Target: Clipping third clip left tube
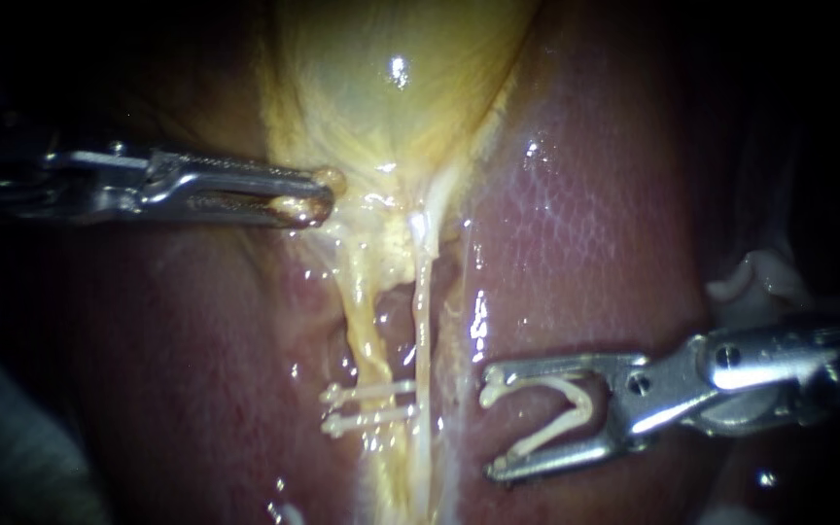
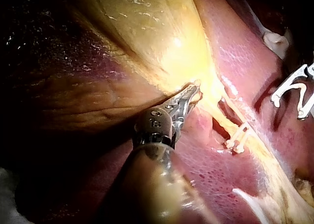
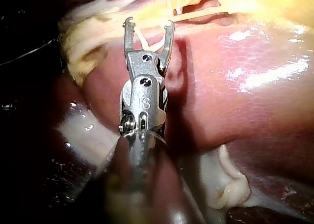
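The yellow gallbladder [image 1: 381, 78] narrows down into two pale tubes. The left tube [image 1: 367, 331] is thick and yellow. The right tube [image 1: 423, 311] is thin and whitish. Two white clips [image 1: 367, 408] lie one above the other across the left tube, reaching to the right tube. My left instrument [image 1: 313, 199] holds the gallbladder's lower edge, its jaws shut on that tissue. My right instrument [image 1: 490, 423] stands to the right of the clips and apart from both tubes. Its jaws stand wide apart and carry an open white clip [image 1: 566, 413].
Pink-red liver [image 1: 576, 243] lies on both sides of the tubes. A lump of white tissue [image 1: 755, 277] sits above the right instrument's shaft. In the right wrist view the tubes run just ahead of the jaw tips [image 3: 148, 23].
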Controlling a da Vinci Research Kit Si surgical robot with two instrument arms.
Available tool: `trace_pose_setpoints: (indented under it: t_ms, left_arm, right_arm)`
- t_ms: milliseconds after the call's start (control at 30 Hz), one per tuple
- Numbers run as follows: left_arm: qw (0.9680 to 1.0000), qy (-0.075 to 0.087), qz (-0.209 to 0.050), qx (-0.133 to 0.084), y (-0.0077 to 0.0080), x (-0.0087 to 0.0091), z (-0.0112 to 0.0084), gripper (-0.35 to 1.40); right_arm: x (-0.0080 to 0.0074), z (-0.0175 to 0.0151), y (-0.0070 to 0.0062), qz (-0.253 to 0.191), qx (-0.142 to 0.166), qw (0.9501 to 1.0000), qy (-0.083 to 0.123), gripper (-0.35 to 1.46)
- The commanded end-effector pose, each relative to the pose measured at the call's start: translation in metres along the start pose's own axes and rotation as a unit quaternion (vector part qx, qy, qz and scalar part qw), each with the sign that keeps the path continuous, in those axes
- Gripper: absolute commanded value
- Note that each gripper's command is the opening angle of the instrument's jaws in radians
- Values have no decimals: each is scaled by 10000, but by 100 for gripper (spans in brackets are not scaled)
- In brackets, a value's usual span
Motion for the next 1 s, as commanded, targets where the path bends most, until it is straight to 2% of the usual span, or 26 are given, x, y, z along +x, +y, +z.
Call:
trace_pose_setpoints:
  t_ms: [33,133,267,400,533,833,933,1000]
  left_arm:
    - [10000,0,0,-2,0,0,0,-35]
    - [10000,-9,0,-16,0,1,-5,-35]
    - [10000,-45,-12,-75,0,7,-24,-35]
    - [10000,2,-43,6,-1,17,-52,-35]
    - [9999,26,-63,82,-2,22,-68,-35]
    - [9999,53,-74,101,-2,23,-72,-35]
    - [9999,54,-75,102,-1,23,-72,-35]
    - [9999,55,-76,103,-1,23,-73,-35]
  right_arm:
    - [0,0,-1,10,0,10000,-2,50]
    - [0,0,-1,9,1,10000,-2,50]
    - [0,-1,-1,8,3,10000,-2,50]
    - [0,-1,-1,8,3,10000,-2,50]
    - [0,-1,-1,8,3,10000,-2,50]
    - [4,8,2,-6,123,9999,-13,49]
    - [9,18,6,394,235,9989,-23,46]
    - [13,26,10,610,486,9969,-59,46]
